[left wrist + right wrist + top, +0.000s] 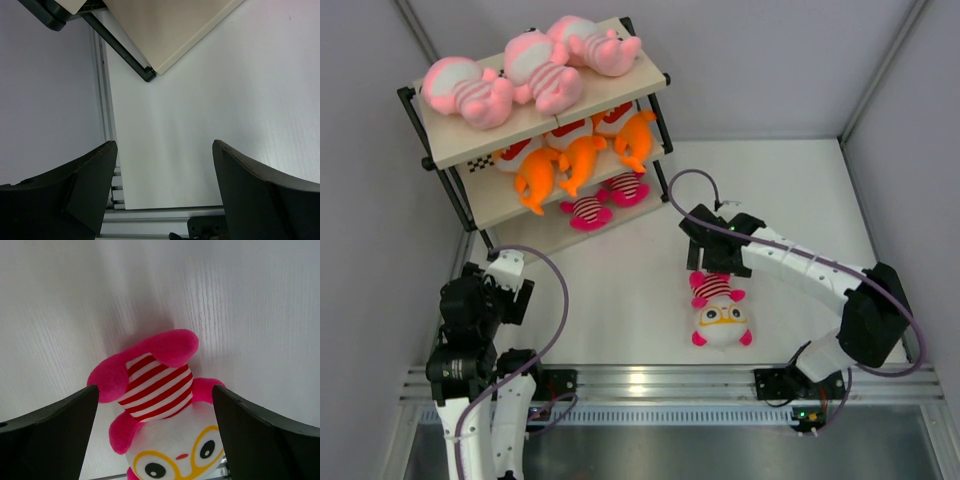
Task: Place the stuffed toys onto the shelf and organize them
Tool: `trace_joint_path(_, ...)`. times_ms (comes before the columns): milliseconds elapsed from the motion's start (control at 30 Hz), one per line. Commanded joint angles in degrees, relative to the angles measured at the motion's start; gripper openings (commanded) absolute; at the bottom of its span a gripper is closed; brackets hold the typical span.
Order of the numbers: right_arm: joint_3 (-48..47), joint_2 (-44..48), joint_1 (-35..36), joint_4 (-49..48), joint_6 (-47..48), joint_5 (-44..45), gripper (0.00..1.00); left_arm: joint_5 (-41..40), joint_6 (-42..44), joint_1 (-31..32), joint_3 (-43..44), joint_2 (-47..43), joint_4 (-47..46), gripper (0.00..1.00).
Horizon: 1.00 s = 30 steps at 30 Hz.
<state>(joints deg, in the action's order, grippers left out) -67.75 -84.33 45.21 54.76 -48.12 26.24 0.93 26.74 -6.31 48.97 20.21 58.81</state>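
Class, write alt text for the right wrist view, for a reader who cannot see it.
A stuffed toy with a white face, yellow glasses, pink limbs and a red-striped shirt lies on a white table, seen from above. The right hand hangs open over it, a dark finger at each side.

This is a robot test cell in a lab. A bare white tabletop (620, 310) spreads beneath the right gripper (715, 262) and the left gripper (505, 268). Plain pale grey wall panels (360, 200) box it in ahead of them and on either side. Behind the grippers, a silver aluminium extrusion rail (660, 380) carries 2 white-and-black robot arms (800, 265) trailing purple cables (563, 300). Ahead of the left gripper stands a 3-tier black-framed beige-board shelf (450, 150) loaded with pink, orange and magenta-striped stuffed toys (470, 90).
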Motion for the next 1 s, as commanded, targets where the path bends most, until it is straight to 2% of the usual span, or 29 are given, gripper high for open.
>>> trace_joint_path(0,-2.4,-2.0,1.9,3.9,-14.0,1.1,0.95,0.7,-1.0,0.1,-0.3,0.4,-1.3,0.83)
trace_joint_path(33,-3.0,-2.0,2.6,4.5,-18.2,2.6,0.95,0.4,-0.7,0.1,-0.3,0.4,-1.3,0.83)
trace_joint_path(167,-1.7,-2.1,4.1,2.9,-24.5,3.2,0.95,0.4,-0.3,0.2,-0.5,0.1,-1.2,0.83)
trace_joint_path(367,-2.3,-7.2,4.5,-1.1,-21.8,1.1,0.94,1.1,-0.4,0.2,-1.3,-0.1,-1.3,0.83)
trace_joint_path(500,-2.3,-10.8,4.8,-3.3,-19.5,1.4,0.87,0.9,-0.2,0.2,-1.7,-0.3,-1.3,0.83)
trace_joint_path(567,-2.1,-12.9,4.8,-4.4,-17.1,2.3,0.8,0.6,0.0,0.2,-1.7,-0.5,-1.2,0.83)
trace_joint_path(667,-0.9,-13.1,4.7,-6.6,-13.8,2.9,0.57,0.5,0.1,0.2,-1.7,-0.7,-1.3,0.83)
trace_joint_path(700,0.4,-12.4,4.7,-10.2,-10.3,2.1,0.41,0.3,0.2,0.2,-1.7,-0.8,-1.2,0.83)
trace_joint_path(767,1.5,-9.4,4.8,-14.8,-5.8,0.3,0.28,0.0,0.3,0.3,-1.7,-0.7,-1.3,0.83)
trace_joint_path(800,2.4,-8.1,4.7,-17.2,-3.1,-0.8,0.08,0.0,0.2,0.2,-1.5,-0.8,-1.2,0.83)
trace_joint_path(833,2.7,-5.6,4.9,-20.3,2.9,-4.0,0.0,0.0,0.1,0.3,-1.3,-0.7,-1.3,0.83)
trace_joint_path(900,3.2,-3.3,5.3,-28.1,9.3,-8.6,0.0,0.7,-0.4,0.3,-1.2,-0.8,-1.2,0.83)
trace_joint_path(967,3.1,-0.6,6.2,-34.9,20.8,-12.2,0.0,1.0,-0.9,0.3,-1.2,-1.0,-1.2,0.83)
